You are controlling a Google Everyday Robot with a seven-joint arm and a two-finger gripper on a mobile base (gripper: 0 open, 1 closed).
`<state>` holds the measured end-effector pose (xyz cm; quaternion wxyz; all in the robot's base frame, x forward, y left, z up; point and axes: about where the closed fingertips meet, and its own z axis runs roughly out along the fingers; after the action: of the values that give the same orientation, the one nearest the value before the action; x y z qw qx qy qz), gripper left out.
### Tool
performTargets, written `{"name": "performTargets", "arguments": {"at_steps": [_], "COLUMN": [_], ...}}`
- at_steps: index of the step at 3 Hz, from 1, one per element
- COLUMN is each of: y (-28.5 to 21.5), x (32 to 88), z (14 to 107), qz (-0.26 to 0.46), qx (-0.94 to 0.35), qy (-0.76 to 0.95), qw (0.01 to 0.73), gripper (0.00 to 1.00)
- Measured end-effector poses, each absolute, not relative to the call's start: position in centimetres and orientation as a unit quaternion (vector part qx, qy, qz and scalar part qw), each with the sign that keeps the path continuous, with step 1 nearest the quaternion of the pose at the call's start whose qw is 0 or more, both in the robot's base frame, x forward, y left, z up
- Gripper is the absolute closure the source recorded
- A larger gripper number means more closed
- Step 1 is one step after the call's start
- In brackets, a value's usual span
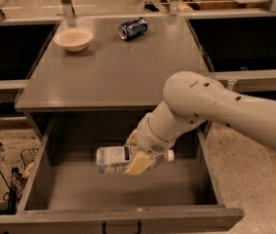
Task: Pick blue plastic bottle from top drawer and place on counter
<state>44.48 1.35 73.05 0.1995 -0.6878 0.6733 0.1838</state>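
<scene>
While the drawer [35, 179] stands open below the counter [118, 67], we find the gripper [135, 152] inside it, near the middle of the compartment and slightly toward the back wall. We see its tan fingers [138, 165] clamped on the bottle [113, 159], one above and one below, close to the neck end. The bottle lies horizontal, with its white cap pointing right and its labelled body projecting left of the gripper. We see that the bottle is held clear of the drawer floor. The white arm [201, 101] enters from the right edge, bends at a large rounded joint over the front right corner of the counter, and reaches down and left into the drawer. On the counter we note a shallow bowl [73, 38] at the rear left and a blue can [132, 28] lying on its side near the rear centre, well apart from each other. A dark handle [120, 226] sits on the drawer's front panel.
</scene>
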Motion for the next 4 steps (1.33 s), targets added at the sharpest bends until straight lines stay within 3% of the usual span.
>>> {"name": "performTargets", "arguments": {"at_steps": [4], "y": [-1.5], "x": [46.7], "z": [80.5], "qz": [0.117], "qx": [-0.675], "qy": [0.686], "qw": [0.243], "gripper": [1.00]}}
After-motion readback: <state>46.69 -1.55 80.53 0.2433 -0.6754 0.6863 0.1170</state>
